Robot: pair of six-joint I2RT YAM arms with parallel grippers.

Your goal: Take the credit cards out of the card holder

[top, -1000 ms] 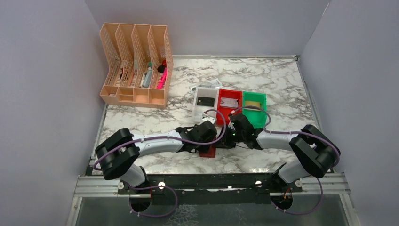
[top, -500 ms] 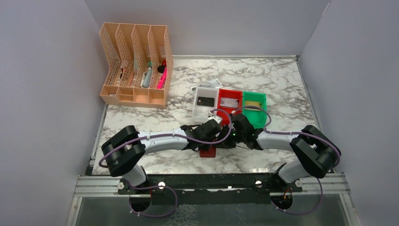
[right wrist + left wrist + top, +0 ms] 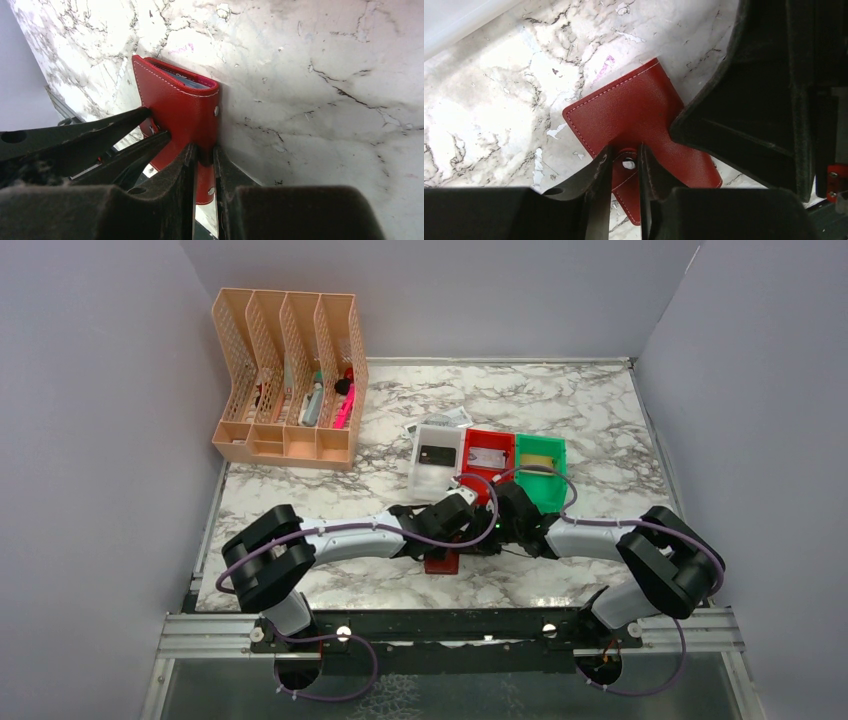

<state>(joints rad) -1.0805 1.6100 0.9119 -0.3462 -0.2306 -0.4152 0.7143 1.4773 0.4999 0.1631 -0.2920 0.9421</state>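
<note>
Wallet (image 3: 634, 107): red, folded shut, on marble table (image 3: 499, 100).
Left gripper (image 3: 627, 164): clamped on the wallet's snap tab (image 3: 624, 192).
Right gripper (image 3: 204, 157): clamped on the wallet's edge.

Card holder (image 3: 176, 105) — in right end effector (image 3: 204, 151)

No writing can be read.
The red card holder (image 3: 634, 115) shows only plain leather and white stitching. The white printed tag (image 3: 447, 420) beyond the white bin (image 3: 428, 483) and the credit cards (image 3: 487, 456) in the bins bear marks too small to make out.
</note>
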